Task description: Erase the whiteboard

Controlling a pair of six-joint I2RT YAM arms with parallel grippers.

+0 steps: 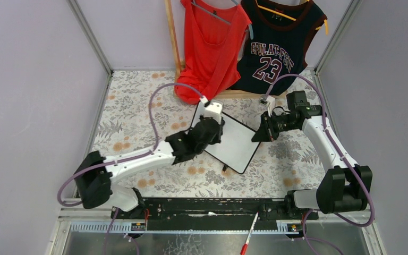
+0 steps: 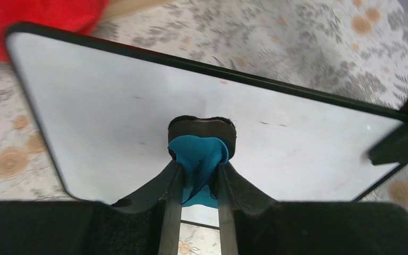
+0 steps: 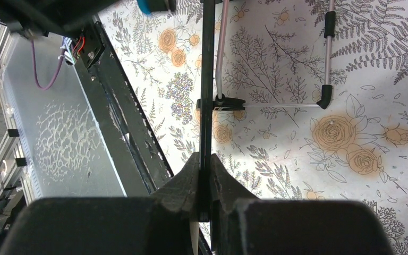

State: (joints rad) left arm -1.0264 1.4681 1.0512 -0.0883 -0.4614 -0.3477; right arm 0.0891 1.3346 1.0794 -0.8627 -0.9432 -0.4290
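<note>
The left gripper pinched a blue eraser against the whiteboard, whose far-right edge the right gripper clamped tightly.

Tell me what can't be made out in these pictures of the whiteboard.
- Top view: the left gripper covers part of the whiteboard; any marks under it are hidden.
- Left wrist view: the eraser hides the board beneath it; the faint specks are too small to identify.
- Right wrist view: the right gripper holds the board edge-on, so its face is unseen.

Left claw, right claw, seemingly clamped.
</note>
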